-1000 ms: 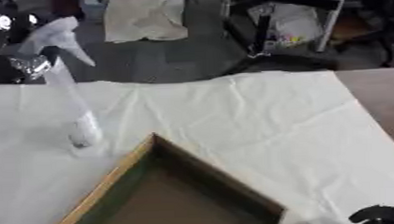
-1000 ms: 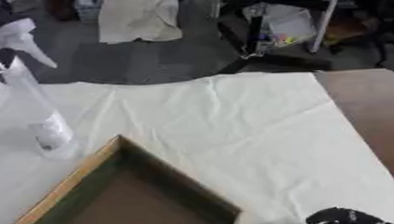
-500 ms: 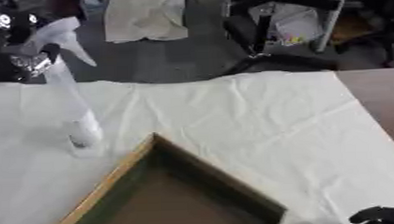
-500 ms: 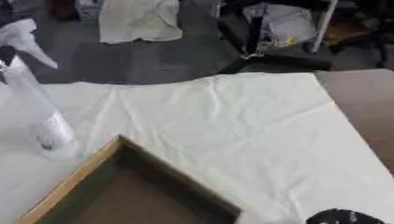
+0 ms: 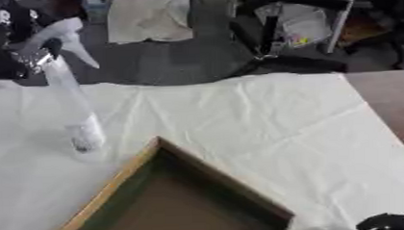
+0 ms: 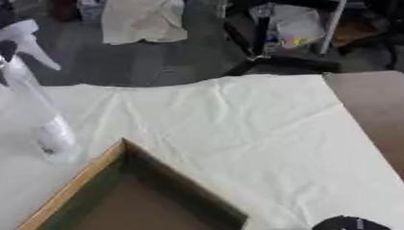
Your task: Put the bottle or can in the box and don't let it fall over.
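Bottle (image 5: 73, 104): clear spray bottle with white trigger head, upright on the white cloth (image 5: 256, 129) at far left of the worktop, just beyond the box's corner | box (image 5: 171, 200): wooden-rimmed, open, near edge | right hand (image 5: 393, 223): dark sliver at lower right corner, fingers cannot tell | left hand: dark with silver parts, at upper left by the bottle's trigger head

Honestly not much of me on show here. There's a small black lump at the bottom right edge, my right hand (image 5: 390, 223), dark and rounded, glossy-ish, with a few tiny pale flecks on top. Too blurry to make out fingers, cables or screws. My left hand shows at the top left in both eye views.
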Action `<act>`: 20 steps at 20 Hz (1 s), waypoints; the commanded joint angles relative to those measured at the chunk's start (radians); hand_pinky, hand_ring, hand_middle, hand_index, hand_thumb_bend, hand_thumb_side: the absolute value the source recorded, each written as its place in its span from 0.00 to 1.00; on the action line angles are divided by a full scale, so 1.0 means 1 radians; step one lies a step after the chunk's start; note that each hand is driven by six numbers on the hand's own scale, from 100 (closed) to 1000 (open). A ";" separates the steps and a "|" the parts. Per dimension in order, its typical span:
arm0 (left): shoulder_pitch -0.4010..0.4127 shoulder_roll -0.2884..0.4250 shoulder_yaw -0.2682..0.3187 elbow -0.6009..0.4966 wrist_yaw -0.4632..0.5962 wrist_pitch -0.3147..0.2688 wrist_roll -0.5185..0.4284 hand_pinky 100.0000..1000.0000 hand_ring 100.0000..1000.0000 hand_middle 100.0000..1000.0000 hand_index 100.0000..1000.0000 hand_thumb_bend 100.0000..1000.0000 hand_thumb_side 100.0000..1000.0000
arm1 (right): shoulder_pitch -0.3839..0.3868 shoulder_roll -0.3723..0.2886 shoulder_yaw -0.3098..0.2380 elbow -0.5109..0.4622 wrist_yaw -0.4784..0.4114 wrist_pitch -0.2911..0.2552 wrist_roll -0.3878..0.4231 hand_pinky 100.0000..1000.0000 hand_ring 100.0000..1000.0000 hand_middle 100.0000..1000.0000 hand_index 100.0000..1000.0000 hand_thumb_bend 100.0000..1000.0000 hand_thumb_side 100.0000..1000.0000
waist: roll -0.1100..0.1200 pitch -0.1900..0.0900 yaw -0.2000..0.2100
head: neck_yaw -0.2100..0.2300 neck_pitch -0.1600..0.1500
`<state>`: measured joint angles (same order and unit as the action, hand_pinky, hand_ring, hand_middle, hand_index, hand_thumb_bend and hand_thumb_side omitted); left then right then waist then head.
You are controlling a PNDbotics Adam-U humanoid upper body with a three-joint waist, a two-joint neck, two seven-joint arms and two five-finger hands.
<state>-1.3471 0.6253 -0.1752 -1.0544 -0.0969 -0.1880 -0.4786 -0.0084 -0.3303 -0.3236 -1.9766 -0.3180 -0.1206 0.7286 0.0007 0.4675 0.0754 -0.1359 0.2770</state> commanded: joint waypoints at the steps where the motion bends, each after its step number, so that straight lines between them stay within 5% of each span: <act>1: -0.024 0.015 0.006 -0.007 0.005 0.004 0.003 0.75 0.43 0.60 0.75 0.00 0.32 | -0.003 -0.009 -0.001 -0.023 0.005 0.002 0.002 0.82 0.69 0.75 0.81 0.00 0.85 | -0.001 -0.022 -0.002 | -0.002 -0.015; 20: -0.024 0.010 0.006 -0.005 0.009 0.008 0.008 0.70 0.33 0.49 0.67 0.00 0.38 | -0.006 0.000 -0.001 -0.023 0.010 0.012 0.006 0.83 0.69 0.75 0.81 0.00 0.86 | -0.002 -0.018 -0.001 | -0.003 -0.012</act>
<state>-1.3476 0.6170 -0.1753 -1.0508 -0.0914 -0.1804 -0.4708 -0.0127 -0.3206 -0.3195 -1.9766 -0.3133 -0.1103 0.7350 -0.0014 0.4676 0.0751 -0.1356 0.2770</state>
